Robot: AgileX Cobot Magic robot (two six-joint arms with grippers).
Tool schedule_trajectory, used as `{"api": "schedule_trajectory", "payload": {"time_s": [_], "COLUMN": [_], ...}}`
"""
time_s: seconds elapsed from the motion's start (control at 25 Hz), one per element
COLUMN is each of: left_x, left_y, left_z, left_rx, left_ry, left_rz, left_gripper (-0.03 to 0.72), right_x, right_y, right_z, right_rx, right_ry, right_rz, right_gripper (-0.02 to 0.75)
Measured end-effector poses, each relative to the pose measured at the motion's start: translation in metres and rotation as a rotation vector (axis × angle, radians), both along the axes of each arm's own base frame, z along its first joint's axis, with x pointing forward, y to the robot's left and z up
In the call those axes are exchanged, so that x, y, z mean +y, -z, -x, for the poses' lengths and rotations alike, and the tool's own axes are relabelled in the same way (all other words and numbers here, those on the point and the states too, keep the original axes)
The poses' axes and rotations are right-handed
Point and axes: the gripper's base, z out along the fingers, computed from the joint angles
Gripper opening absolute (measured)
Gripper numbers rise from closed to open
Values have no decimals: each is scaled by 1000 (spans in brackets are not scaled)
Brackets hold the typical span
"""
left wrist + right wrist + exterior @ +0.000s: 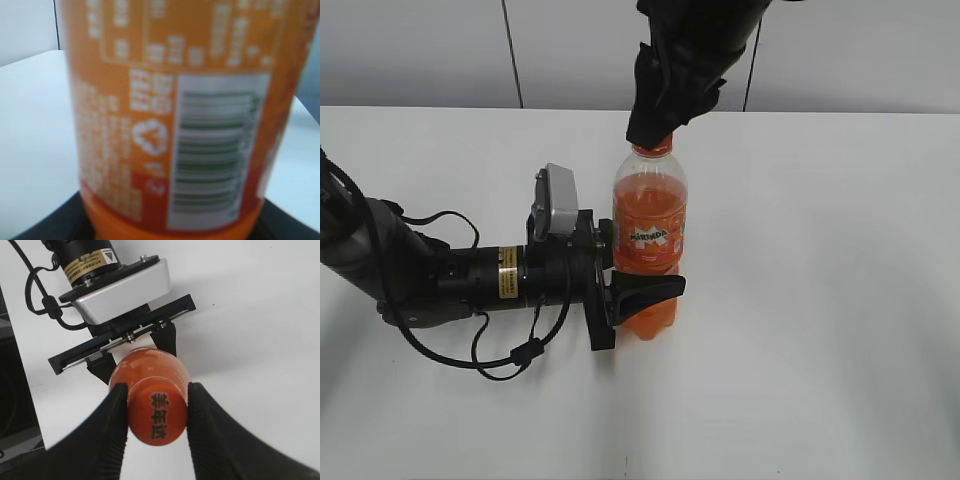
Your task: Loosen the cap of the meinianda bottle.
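The meinianda bottle, clear plastic full of orange drink with an orange label, stands upright on the white table. My left gripper comes in from the left and is shut on its lower body, one black finger across the front. The blurred label fills the left wrist view. My right gripper hangs down over the bottle's top and partly hides the cap in the exterior view. The right wrist view shows the orange cap, dark characters on top, with my right gripper shut on it, both black pads against its sides.
White table stretches all round the bottle, and a pale wall rises behind it. The left arm's cables loop on the table at the left. The left wrist camera housing sits just beyond the bottle in the right wrist view.
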Motion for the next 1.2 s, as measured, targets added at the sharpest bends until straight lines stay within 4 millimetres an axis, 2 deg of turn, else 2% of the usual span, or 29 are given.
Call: {"api": "schedule_trajectory", "payload": {"time_s": [0.52,0.76,1.2], "left_x": [0,0,0], "left_y": [0,0,0], "left_z": [0,0,0], "left_rx": [0,0,0], "left_ry": [0,0,0], "left_rz": [0,0,0], "left_gripper": [383,383,383], "right_x": [0,0,0], "right_y": [-1,-1,-1], "right_z": [1,1,1], "right_rx": [-160,-180,-167], "right_ry": [-392,-438,-406], "right_rz": [61,69,63], "right_gripper": [269,269,286]}}
